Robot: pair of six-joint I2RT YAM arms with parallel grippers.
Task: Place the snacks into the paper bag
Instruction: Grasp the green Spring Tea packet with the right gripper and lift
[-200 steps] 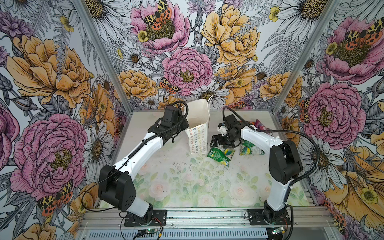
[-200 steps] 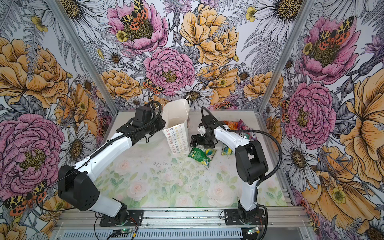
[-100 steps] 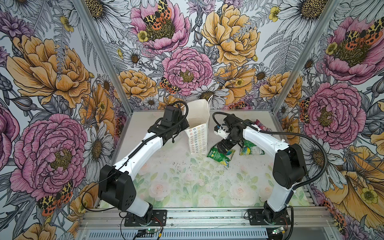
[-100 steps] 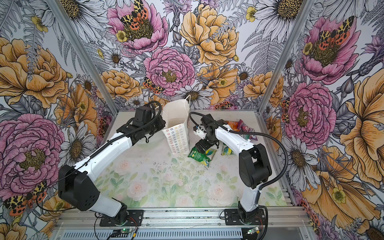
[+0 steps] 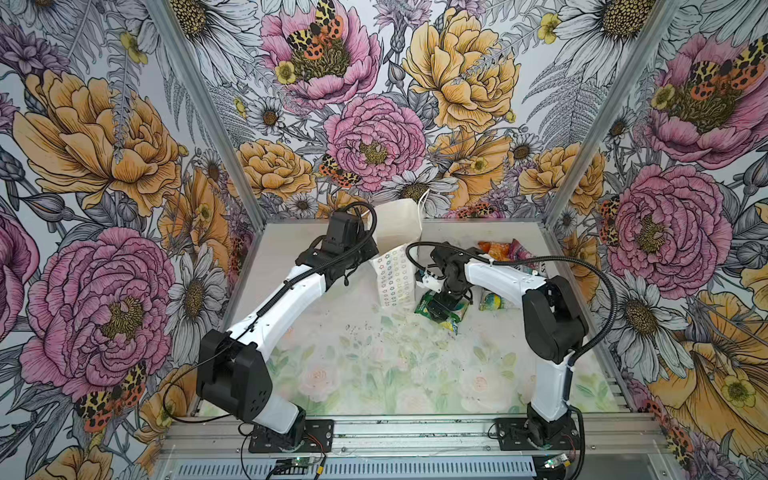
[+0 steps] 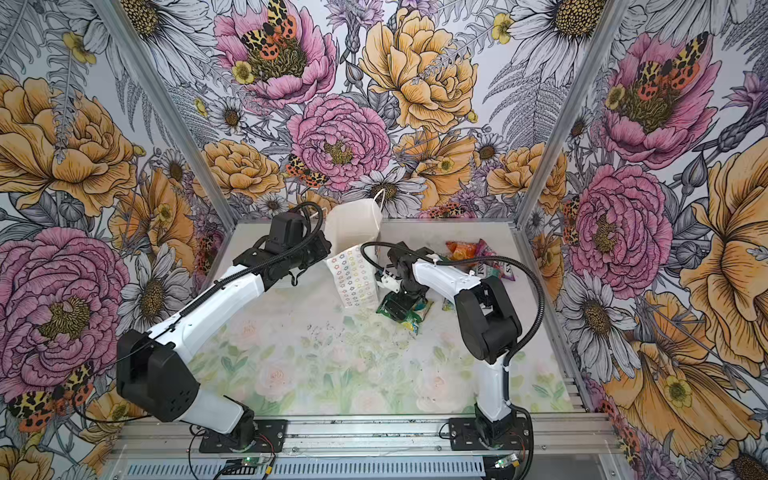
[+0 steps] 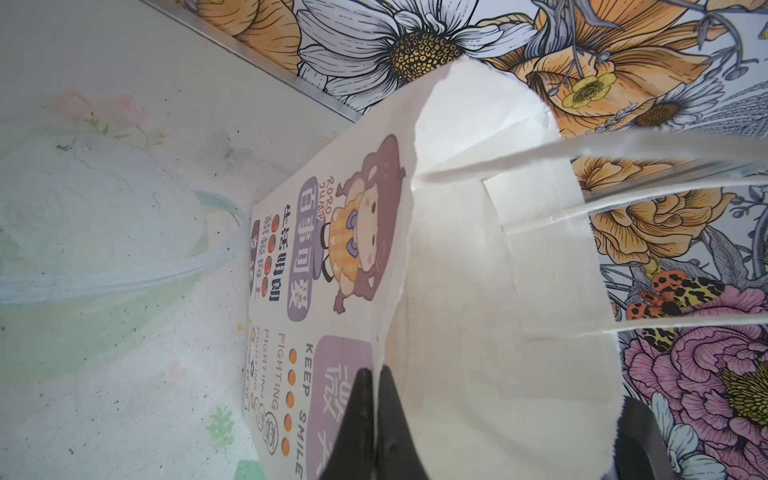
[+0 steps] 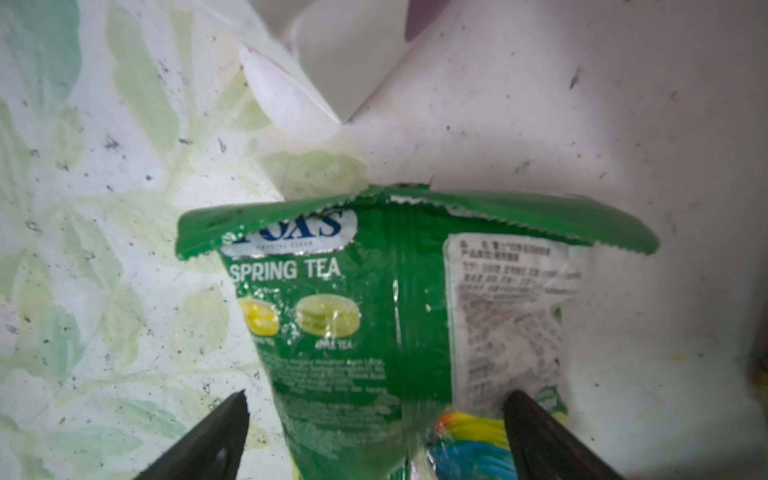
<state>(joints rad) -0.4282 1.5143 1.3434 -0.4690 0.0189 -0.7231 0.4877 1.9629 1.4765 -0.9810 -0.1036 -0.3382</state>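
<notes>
Snacks: small foil packets lie on the right half of the table point(image 5: 374, 374), and all the ones that show are outside the bag.
Green packet: the green packet point(image 8: 353, 316), printed "SPRING TEA", lies flat on the table just beside the foot of the bag, directly under the right gripper.
Other packets: a second green-and-yellow packet point(image 5: 492, 300) lies just to the right of it in both top views. An orange packet point(image 5: 494, 249) and a teal-pink packet point(image 5: 519, 251) lie side by side near the back right. A dark packet point(image 6: 496, 270) with white letters is partly hidden by the right arm.
Paper bag: the paper bag point(image 5: 395, 278) stands at the back middle of the table. Its mouth is open and the plain white inside is visible. One narrow side shows rows of coloured flower rings, and the left wrist view shows a face with a cartoon girl.
String handles: the thin white string handles point(image 7: 623, 149) hang at the rim.
Left gripper: the left gripper point(image 7: 374, 376) is pressed together on the upper rim of the bag, with one finger on the printed face and one inside.
Right gripper: the right gripper point(image 8: 376, 401) is low over the green packet. Its fingers point(image 8: 216, 440) are spread wide, one at each side of the packet, and do not clamp it.
Unclear: a yellow and blue patch shows at the near end of the green packet, and I cannot tell whether it belongs to another packet.
</notes>
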